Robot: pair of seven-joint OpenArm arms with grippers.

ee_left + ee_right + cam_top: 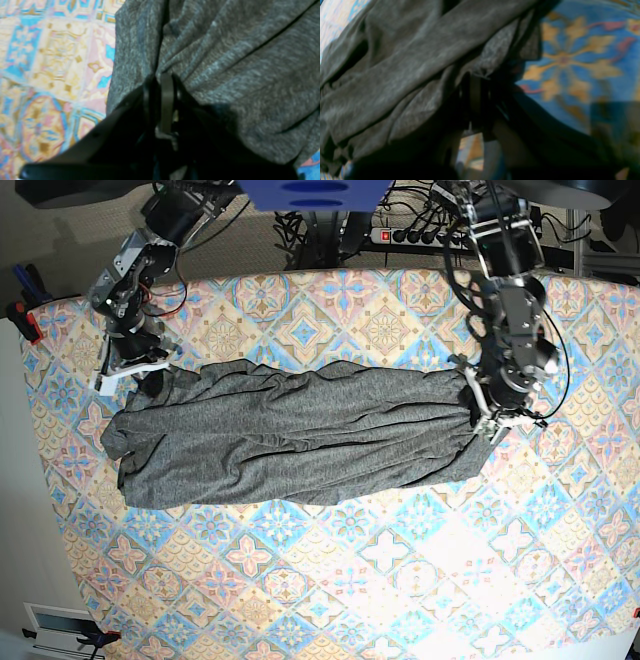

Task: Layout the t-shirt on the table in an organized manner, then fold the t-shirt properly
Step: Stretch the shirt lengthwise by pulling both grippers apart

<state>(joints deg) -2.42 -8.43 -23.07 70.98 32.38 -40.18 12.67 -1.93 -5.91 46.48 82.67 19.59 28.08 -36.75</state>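
Wrinkly heather-grey knit t-shirt [300, 435]

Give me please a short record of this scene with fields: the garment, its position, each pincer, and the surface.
garment: t-shirt, dark grey, wrinkled
position: stretched sideways across the table, not folded
left pincer: shut on the t-shirt, at its end on the base view's right
right pincer: shut on the t-shirt, at the upper corner on the base view's left
surface: cloth with pastel diamond pattern
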